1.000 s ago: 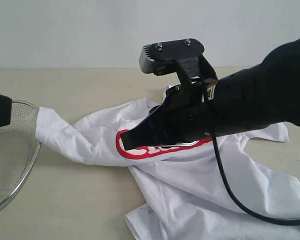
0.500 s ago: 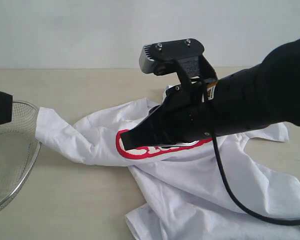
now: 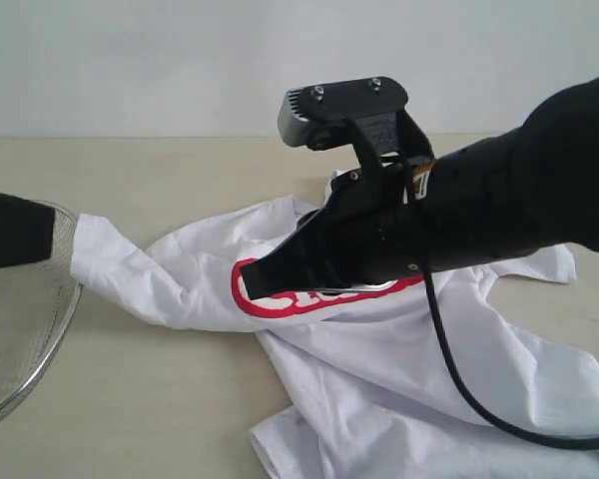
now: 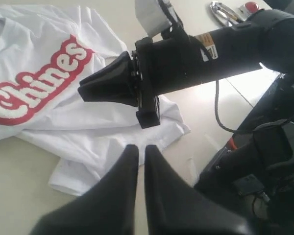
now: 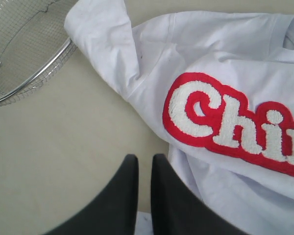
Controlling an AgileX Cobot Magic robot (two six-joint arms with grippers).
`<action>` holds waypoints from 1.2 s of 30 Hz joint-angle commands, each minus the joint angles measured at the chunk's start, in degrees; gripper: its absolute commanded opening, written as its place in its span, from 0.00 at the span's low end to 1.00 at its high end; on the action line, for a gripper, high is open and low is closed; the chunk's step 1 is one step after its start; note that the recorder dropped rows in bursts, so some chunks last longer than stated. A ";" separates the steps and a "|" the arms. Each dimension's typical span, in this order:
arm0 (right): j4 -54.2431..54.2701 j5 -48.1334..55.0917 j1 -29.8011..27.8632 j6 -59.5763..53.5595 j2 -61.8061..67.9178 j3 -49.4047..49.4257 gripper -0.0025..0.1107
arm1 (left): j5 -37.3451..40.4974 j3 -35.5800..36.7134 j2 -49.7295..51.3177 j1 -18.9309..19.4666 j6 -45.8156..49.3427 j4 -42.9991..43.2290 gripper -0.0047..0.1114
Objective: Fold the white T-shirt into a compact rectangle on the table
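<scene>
Exterior view: left arm [image 3: 15, 230] edges further in over the wire basket [image 3: 25, 334]. The right gripper [image 3: 260, 279] sits unmoved above the white T-shirt [image 3: 379, 349], which lies crumpled, print up, centre-right on the table [image 3: 160, 399]. Both it and the left gripper [image 4: 141, 148] are pressed together, empty. Folding not begun.

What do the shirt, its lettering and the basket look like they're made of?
The white T-shirt looks like soft matte knit, probably cotton: it creases loosely. Its lettering is fuzzy white pile on red, perhaps chenille. The basket is shiny wire mesh, apparently metal.
</scene>
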 commanded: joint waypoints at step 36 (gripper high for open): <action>-16.17 14.75 -0.06 3.32 -0.42 0.24 0.08 | -14.08 -7.15 68.31 -14.83 26.83 -13.33 0.08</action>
